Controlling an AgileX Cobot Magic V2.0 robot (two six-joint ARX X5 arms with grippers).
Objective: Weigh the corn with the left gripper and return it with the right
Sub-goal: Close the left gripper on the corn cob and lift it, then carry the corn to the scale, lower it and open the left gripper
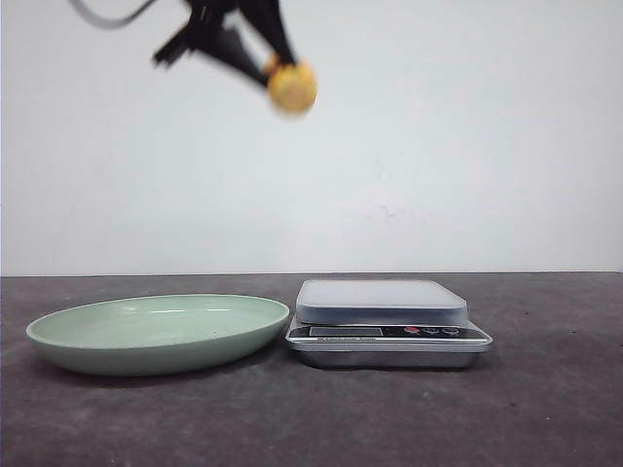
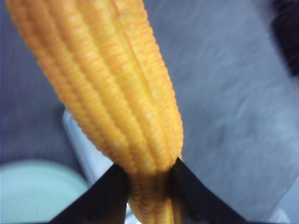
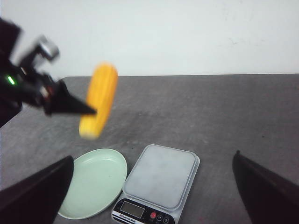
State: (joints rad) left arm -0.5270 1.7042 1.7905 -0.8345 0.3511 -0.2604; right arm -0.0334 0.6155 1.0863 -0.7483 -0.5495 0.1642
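My left gripper is shut on the corn, a yellow-orange cob, and holds it high in the air above the gap between plate and scale. In the left wrist view the corn fills the frame, pinched near its end between the two black fingers. The right wrist view shows the corn and the left gripper hanging over the table. My right gripper is open and empty, high above the scale. The scale stands at centre with nothing on its pan.
A pale green plate lies left of the scale, nothing on it; it also shows in the right wrist view. The table is dark grey, with a white wall behind.
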